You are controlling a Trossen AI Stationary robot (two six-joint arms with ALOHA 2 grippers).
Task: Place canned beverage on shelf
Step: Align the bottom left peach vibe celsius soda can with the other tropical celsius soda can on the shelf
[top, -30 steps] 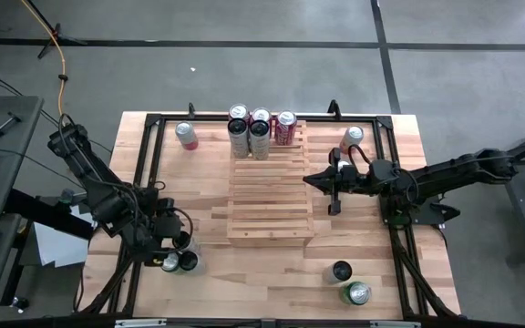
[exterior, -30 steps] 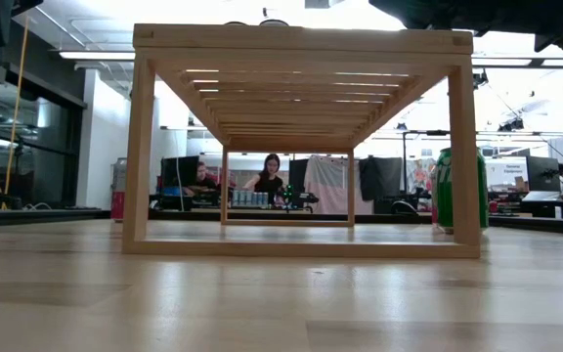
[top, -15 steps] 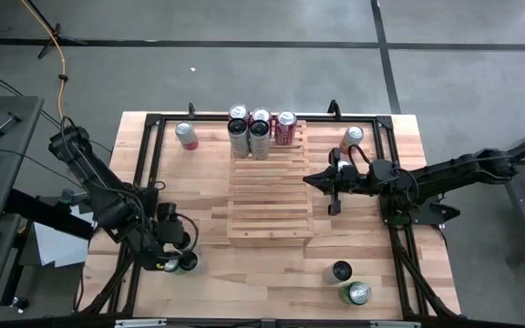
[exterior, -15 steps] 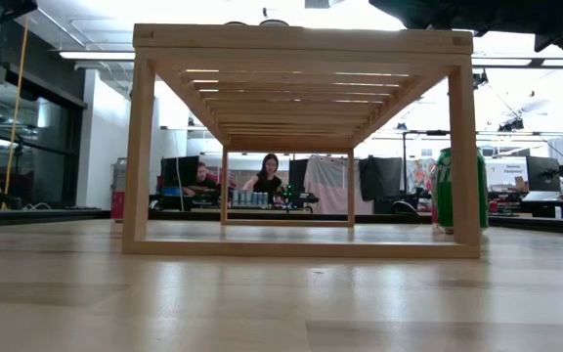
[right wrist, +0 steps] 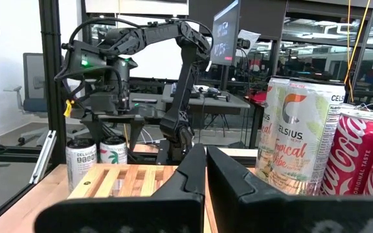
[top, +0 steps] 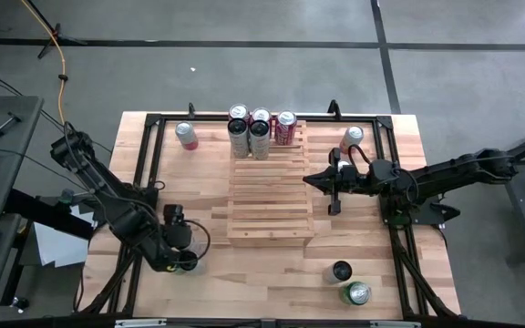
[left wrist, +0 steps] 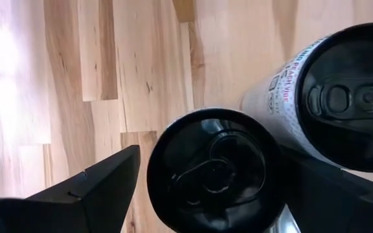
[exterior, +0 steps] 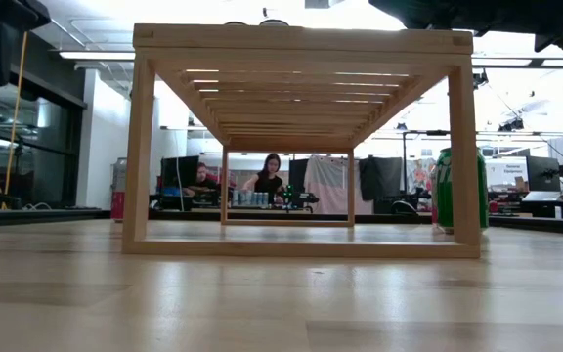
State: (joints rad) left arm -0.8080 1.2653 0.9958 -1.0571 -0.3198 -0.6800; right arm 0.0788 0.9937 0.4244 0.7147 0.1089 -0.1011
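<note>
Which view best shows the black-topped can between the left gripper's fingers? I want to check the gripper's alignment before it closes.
The left wrist view: the black-topped can fills the gap between the open left gripper's fingers. The high view shows that gripper covering most of the can; the right wrist view shows two cans far off under it; the low view doesn't clearly show it.

Robotics lab / open-plan workshop: bare concrete floor (top: 272,82) w/ taped lines, butcher-block tabletop (top: 272,273) on black frame, rows of desks w/ monitors (right wrist: 226,31), seated people (exterior: 268,177), strip lights overhead.
</note>
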